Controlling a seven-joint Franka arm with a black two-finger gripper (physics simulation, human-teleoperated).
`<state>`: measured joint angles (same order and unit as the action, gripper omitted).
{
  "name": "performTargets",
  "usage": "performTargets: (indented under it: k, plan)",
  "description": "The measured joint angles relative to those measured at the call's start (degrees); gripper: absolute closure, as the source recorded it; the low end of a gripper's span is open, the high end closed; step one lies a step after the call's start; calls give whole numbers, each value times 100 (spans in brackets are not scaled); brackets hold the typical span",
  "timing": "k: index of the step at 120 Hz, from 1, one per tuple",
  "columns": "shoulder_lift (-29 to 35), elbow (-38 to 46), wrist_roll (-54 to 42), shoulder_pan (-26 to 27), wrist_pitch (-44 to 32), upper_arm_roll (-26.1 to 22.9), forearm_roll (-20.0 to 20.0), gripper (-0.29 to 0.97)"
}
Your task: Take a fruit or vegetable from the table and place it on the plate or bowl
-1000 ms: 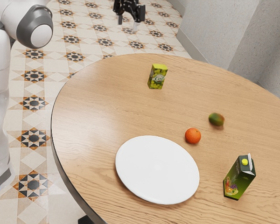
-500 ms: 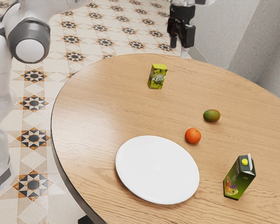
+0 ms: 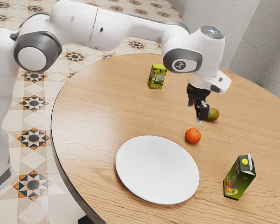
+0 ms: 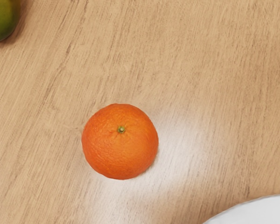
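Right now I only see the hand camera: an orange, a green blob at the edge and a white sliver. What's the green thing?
Observer: A mango, green with a reddish side, lying apart from the orange.
Operator: And the white sliver?
Observer: The edge of a round white plate with nothing on it.
Operator: Is there anything else around?
Observer: Two green cartons stand on the round wooden table: a small carton well away from the fruit, and a taller carton near the plate.
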<state>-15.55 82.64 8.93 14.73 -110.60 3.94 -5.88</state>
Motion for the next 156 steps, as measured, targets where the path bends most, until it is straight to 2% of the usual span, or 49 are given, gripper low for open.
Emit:
performTargets:
  k: [16,32,39,56,66,84,98,121,156]
  plan:
    - [-32,-24,0,-393,-720,-212,192,2]
    - [-115,-115,-50,-678,-925,-242,437,2]
    - [-162,-81,-62,-1054,-995,-584,491,2]
    - [-640,66,-89,-1528,-1522,-1465,541,2]
    - [-585,168,-106,-1833,-1227,-1739,543,2]
    - [-428,123,-124,-1968,-110,-1843,518,2]
    - [-559,107,-136,-1986,362,-1852,516,2]
    - [-672,106,-153,-1981,223,-1853,510,2]
    - [-986,97,-171,-2000,-376,-1845,509,2]
